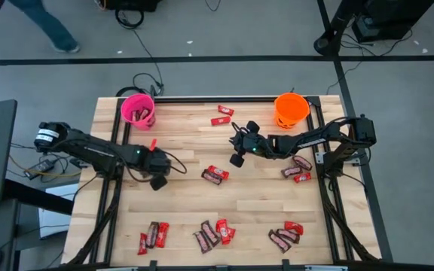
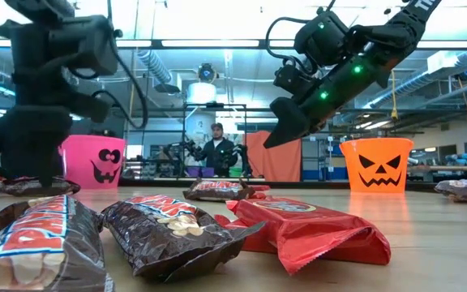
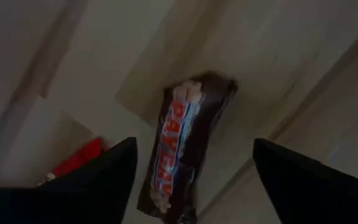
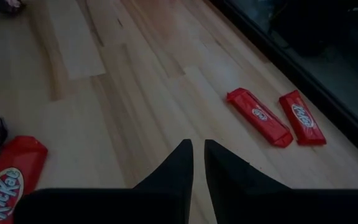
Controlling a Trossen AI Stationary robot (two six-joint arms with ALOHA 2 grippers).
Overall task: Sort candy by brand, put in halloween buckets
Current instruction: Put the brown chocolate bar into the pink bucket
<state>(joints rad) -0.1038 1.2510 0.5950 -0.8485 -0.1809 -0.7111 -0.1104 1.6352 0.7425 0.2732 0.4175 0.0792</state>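
1. The left gripper (image 1: 157, 179) hangs low over the left half of the counter (image 1: 262, 203), its fingers spread wide. In its wrist view a dark brown candy bar (image 3: 180, 149) lies on the wood between the two fingers, gripped by neither.
2. The right gripper (image 1: 239, 156) is raised above the counter's middle, its fingers pinched nearly together with nothing between them. Two red bars (image 4: 258, 116) lie side by side on the wood beyond it.
3. The pink bucket (image 1: 137, 108) stands at the far left corner and already holds some candy; the orange bucket (image 1: 291, 110) stands at the far right. Which brand goes in which I cannot tell for certain.
4. Most of the candy (image 1: 215, 175) lies loose — a pair mid-counter, clusters along the near edge and a few by the right rail — so the sorting looks far from done.
5. Handling, as I judge it: each bar is light, with a slick, crinkly wrapper over a fairly firm core. The flat sealed ends would slip or fold — better to close across the narrow width at mid-length, fingers straddling the bar and pressed down to the wood.
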